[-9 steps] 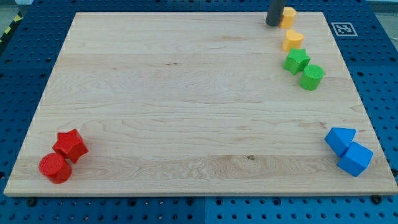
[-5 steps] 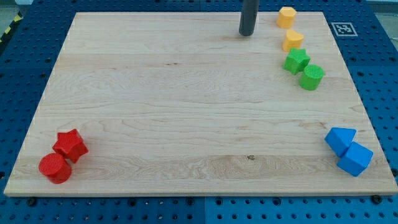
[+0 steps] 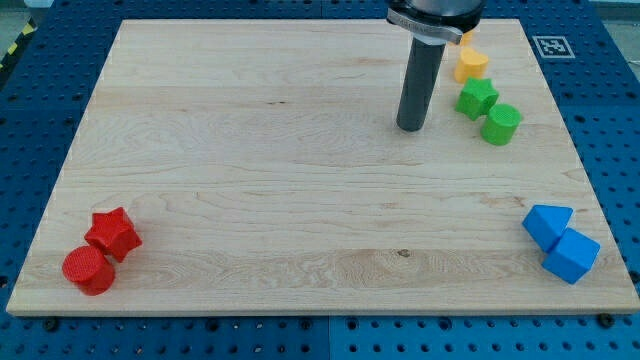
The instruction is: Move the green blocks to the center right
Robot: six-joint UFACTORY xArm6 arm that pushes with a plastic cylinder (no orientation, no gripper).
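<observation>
A green star block [image 3: 477, 98] and a green cylinder [image 3: 501, 124] touch each other on the wooden board [image 3: 250, 180] near its upper right edge. My tip [image 3: 409, 127] rests on the board to the left of the green star, apart from it by a clear gap. The rod rises from the tip toward the view's top.
A yellow block [image 3: 471, 64] lies just above the green star; another yellow block [image 3: 464, 37] is mostly hidden behind the rod's mount. Two blue blocks [image 3: 561, 241] sit at the lower right. A red star [image 3: 112, 232] and a red cylinder [image 3: 88, 270] sit at the lower left.
My tip has moved from the top edge beside the upper yellow block leftward, then down the board to a spot left of the green star. No block has moved.
</observation>
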